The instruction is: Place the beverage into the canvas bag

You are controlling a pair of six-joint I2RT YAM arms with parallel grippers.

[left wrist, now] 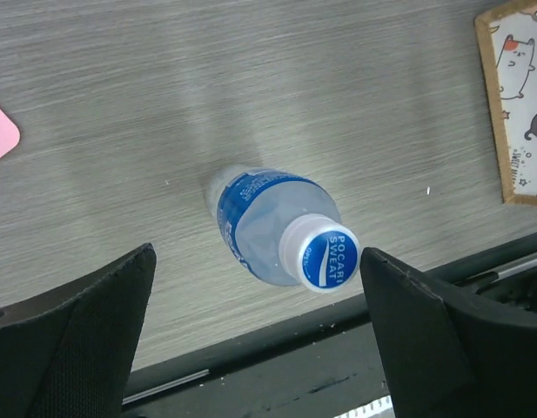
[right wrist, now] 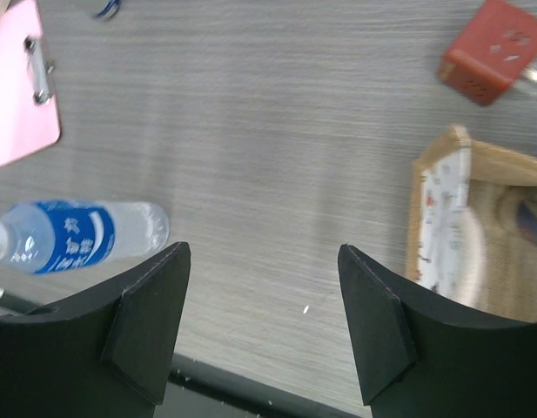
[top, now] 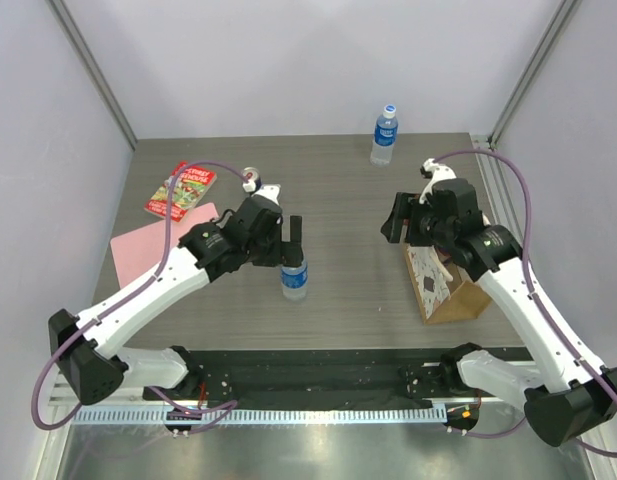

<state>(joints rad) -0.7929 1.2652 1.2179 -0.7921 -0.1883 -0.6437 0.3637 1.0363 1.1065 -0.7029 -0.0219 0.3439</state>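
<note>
Overhead first: beverage bottle [top: 294,278], blue label, blue-and-white cap, upright on grey wood-grain desk [top: 338,190], front of centre. Left pincer [top: 294,232] just behind and above it, spread wide, pinching nothing. Canvas bag [top: 443,285] off to the right, well apart from the bottle, standing under the right arm. Right pincer [top: 394,222] near the bag's far left corner; spread or pressed together, unclear from up here.

Left wrist: looks down on the cap, "POCARI SWEAT" legible, unreadable from overhead. Black fingers [left wrist: 94,331] either side of the bottle, clear of it. Bag's white panel with cat drawings at right edge.

Right wrist: settles the right pincer. Fingers [right wrist: 155,305] apart, bare desk between, gripping nothing. Bag's open mouth at right, tan inside. Red cube [right wrist: 493,50] beyond the bag, not seen from overhead. Same bottle at left edge, pink clipboard [right wrist: 16,96] top left.

Overhead only: second bottle [top: 385,134] upright at far edge; red-and-green packet [top: 180,190] just behind the clipboard; small round item [top: 251,178] nearby, too small to name. Pale walls on three sides, metal posts in far corners, black strip along near edge.
</note>
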